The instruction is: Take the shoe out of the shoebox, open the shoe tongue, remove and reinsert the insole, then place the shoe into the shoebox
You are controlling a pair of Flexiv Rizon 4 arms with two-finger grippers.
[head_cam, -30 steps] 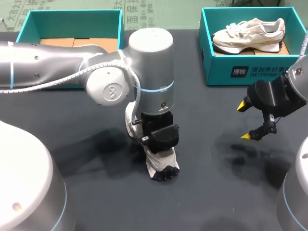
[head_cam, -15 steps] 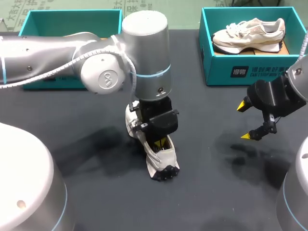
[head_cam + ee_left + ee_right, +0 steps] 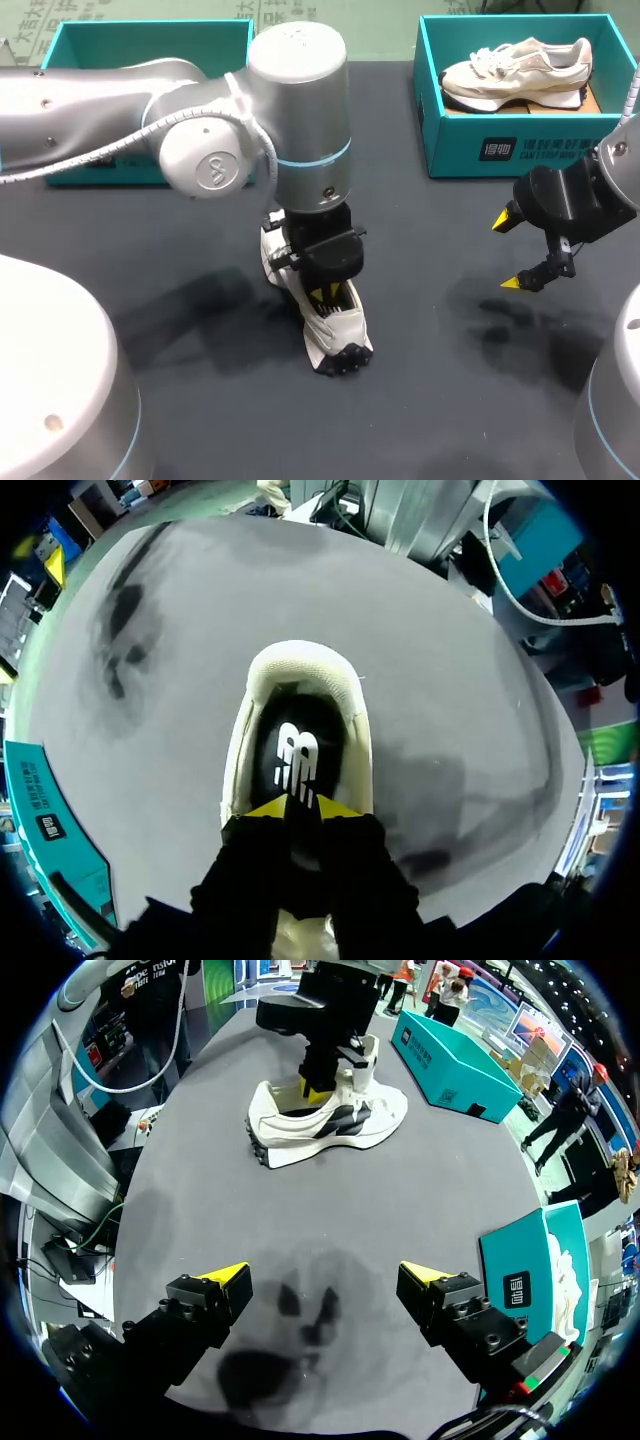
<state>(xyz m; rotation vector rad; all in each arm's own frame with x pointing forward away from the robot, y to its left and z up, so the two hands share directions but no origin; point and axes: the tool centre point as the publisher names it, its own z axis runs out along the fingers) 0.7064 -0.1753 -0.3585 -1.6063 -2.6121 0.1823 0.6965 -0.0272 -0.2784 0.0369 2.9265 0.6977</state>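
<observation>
A white shoe (image 3: 335, 335) with dark markings stands on the dark table's middle, heel toward the front edge. My left gripper (image 3: 322, 294) hangs straight down into the shoe's mouth. In the left wrist view its yellow tips (image 3: 300, 805) stand only a little apart, just over the black insole (image 3: 298, 730), which lies flat inside the shoe (image 3: 300, 660); nothing shows between them. My right gripper (image 3: 510, 252) hovers wide open and empty over the table's right side. Its own view has that gripper (image 3: 325, 1278) facing the shoe (image 3: 330, 1125) and the left gripper (image 3: 318, 1088).
A teal shoebox (image 3: 520, 150) at the back right holds a second pale shoe (image 3: 515, 68). Another teal shoebox (image 3: 60, 50) sits open at the back left, partly behind my left arm. My robot's grey base housings fill both front corners.
My left arm has lifted a little from the shoe's opening, so its yellow tips now show, and its fingers have parted slightly. The shoe and the right arm have stayed put.
</observation>
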